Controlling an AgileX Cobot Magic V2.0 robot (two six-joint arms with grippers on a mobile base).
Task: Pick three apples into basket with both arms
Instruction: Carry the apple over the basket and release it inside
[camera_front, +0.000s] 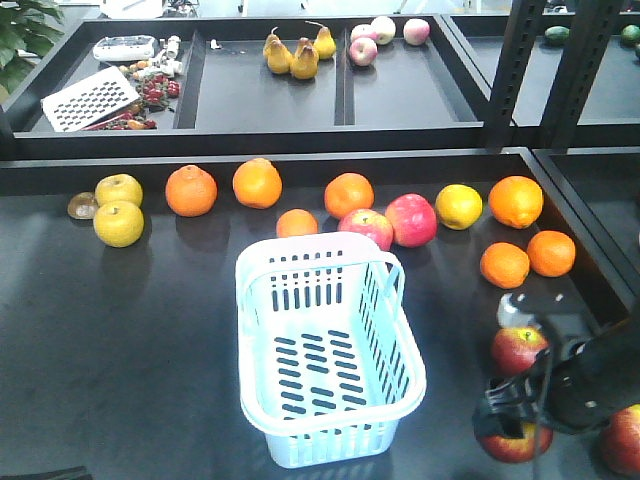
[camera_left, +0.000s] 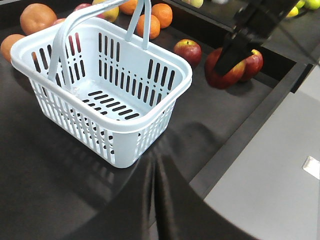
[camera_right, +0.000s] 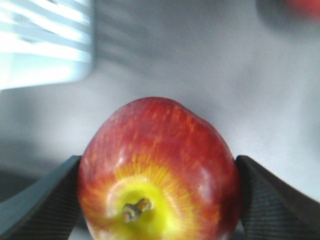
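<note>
Lower right: clamping dark red round apple (camera_right: 160, 170) in black right gripper (camera_front: 517, 425), beside pale blue slotted plastic basket (camera_front: 330, 440); can't tell left gripper (camera_left: 154, 195).

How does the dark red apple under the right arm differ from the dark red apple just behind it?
The nearer dark red apple is gripped by the right end effector; the farther dark red apple lies free on the table. The black arm hides part of the nearer one; the farther shows almost whole. Both sit right of the pale blue plastic basket.
</note>
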